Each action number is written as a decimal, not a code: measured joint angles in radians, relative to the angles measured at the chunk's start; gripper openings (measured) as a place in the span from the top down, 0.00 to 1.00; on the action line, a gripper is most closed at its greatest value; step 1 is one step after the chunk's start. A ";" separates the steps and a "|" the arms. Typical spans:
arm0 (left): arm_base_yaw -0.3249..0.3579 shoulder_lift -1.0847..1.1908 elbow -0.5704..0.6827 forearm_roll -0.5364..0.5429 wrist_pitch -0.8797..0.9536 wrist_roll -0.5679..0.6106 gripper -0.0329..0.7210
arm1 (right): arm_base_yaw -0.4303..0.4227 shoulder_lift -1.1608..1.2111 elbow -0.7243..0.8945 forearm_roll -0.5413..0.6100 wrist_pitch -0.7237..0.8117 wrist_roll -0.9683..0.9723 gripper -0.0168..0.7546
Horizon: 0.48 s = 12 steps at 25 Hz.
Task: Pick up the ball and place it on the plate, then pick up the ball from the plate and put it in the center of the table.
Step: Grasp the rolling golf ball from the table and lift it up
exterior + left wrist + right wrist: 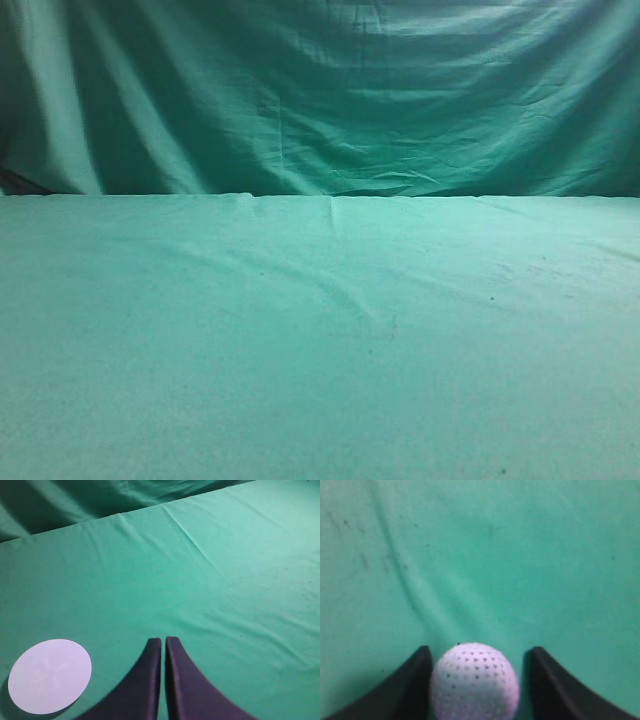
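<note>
The right pincer [476, 680], released, straddles the golf ball [474, 680] on the table [520, 555], so clenching should come next.

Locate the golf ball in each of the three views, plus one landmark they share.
Exterior view: not in the picture.
Left wrist view: not in the picture; only the plate and the shut left hand.
Right wrist view: ball at bottom centre, between the right hand's spread fingers.
Shared landmark: the green table cloth.
</note>
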 joint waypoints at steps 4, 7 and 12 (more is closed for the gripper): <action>0.000 0.000 0.000 -0.002 0.000 0.000 0.96 | 0.000 0.000 -0.014 0.000 0.026 -0.010 0.56; 0.000 -0.007 0.000 0.000 0.006 0.000 0.96 | 0.000 0.000 -0.061 0.001 0.071 -0.022 0.56; 0.000 -0.088 0.010 0.043 0.034 -0.022 0.96 | 0.015 0.000 -0.201 0.074 0.181 -0.117 0.56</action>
